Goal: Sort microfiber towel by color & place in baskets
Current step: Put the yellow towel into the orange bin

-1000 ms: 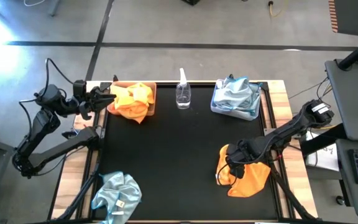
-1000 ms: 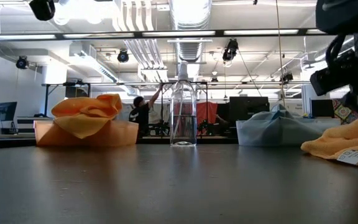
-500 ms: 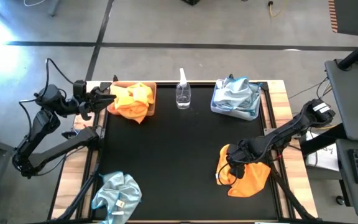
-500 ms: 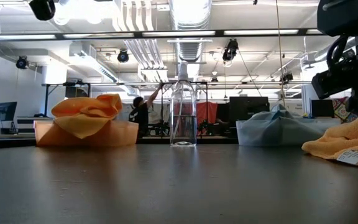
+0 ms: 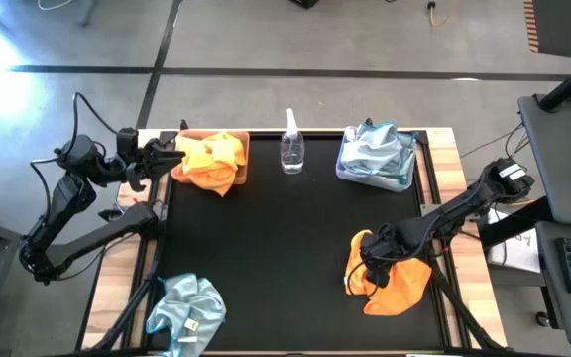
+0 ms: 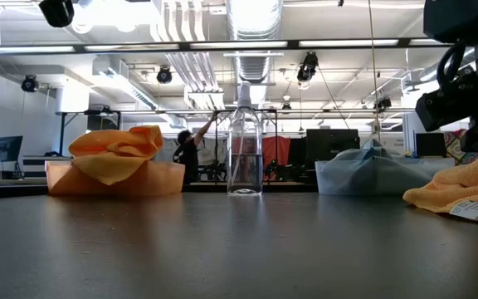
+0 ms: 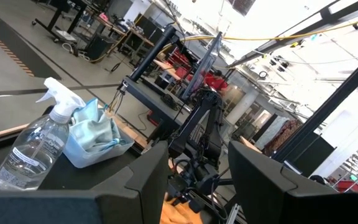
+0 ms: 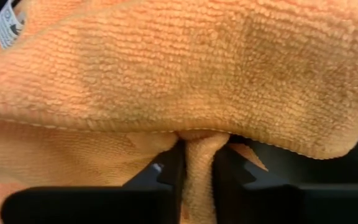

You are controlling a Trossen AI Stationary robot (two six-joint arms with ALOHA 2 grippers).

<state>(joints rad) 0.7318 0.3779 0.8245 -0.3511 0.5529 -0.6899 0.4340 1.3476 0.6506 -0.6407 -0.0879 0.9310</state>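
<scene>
Right wrist view alone shows the right gripper [image 8: 196, 163] pinching a fold of orange towel [image 8: 166, 81]. High view places it near the table's [image 5: 266, 258] right edge; the left gripper [image 5: 163, 155], fingers apart, waits by the tan basket [image 5: 238, 171].

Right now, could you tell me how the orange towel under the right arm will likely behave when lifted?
The orange towel lies crumpled, so it will probably droop. A fold sits pinched in the right end effector; the rest may trail.
</scene>
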